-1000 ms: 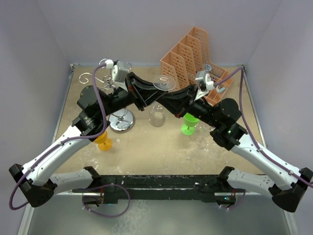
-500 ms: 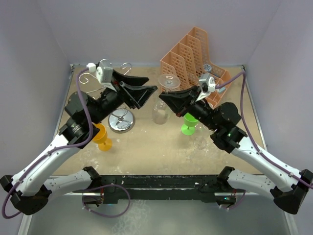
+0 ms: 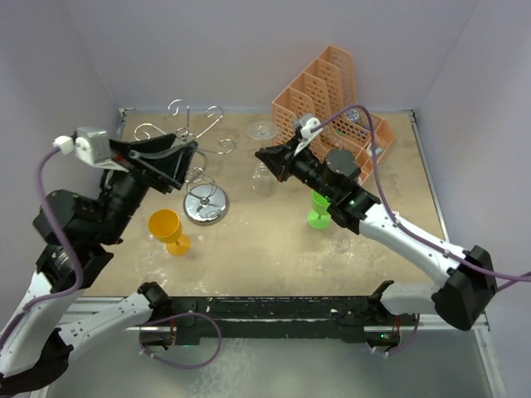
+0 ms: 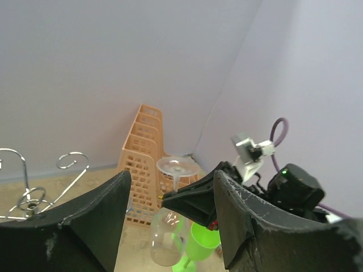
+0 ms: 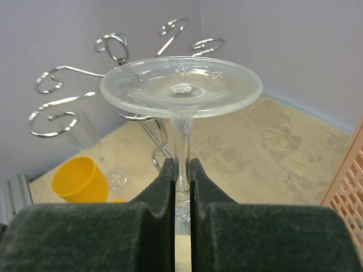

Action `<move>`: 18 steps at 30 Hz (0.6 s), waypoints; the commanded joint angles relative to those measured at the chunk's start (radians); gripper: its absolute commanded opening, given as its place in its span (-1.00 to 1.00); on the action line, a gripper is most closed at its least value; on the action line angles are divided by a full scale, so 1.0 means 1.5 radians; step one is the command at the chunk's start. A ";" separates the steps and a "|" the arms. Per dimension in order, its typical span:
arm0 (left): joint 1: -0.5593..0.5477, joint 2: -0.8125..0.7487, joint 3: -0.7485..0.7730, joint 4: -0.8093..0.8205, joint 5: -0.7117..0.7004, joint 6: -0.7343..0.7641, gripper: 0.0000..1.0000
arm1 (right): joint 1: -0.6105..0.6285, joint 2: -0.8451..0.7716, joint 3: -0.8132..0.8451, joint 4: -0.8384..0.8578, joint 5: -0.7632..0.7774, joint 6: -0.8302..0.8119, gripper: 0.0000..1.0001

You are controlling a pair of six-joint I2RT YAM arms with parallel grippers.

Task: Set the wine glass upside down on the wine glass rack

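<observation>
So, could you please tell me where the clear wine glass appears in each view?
Top external: wine glass centre back, held upside down by the right gripper.
Left wrist: lower centre, foot uppermost.
Right wrist: centre, foot filling the middle.
Shared landmark: orange organiser.

Clear wine glass, inverted with foot uppermost, apart from upright silver wine glass rack.

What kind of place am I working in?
Likely a robot lab test cell: plain walls box in a table holding staged props: a wine glass rack, an orange file organiser, a yellow goblet.
</observation>
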 commanded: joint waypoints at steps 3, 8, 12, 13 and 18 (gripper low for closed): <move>0.000 -0.025 0.031 -0.028 -0.049 0.008 0.15 | -0.075 0.086 0.100 0.087 -0.214 -0.039 -1.00; 0.000 -0.014 0.044 -0.035 -0.047 0.007 0.15 | -0.096 0.179 0.166 0.107 -0.338 -0.052 -1.00; 0.000 -0.004 0.054 -0.036 -0.046 0.006 0.16 | -0.108 0.235 0.198 0.144 -0.402 -0.046 -1.00; 0.000 -0.002 0.055 -0.036 -0.046 0.006 0.16 | -0.110 0.246 0.204 0.151 -0.414 -0.043 -1.00; 0.000 0.005 0.057 -0.032 -0.051 0.006 0.16 | -0.117 0.284 0.215 0.199 -0.463 -0.019 -1.00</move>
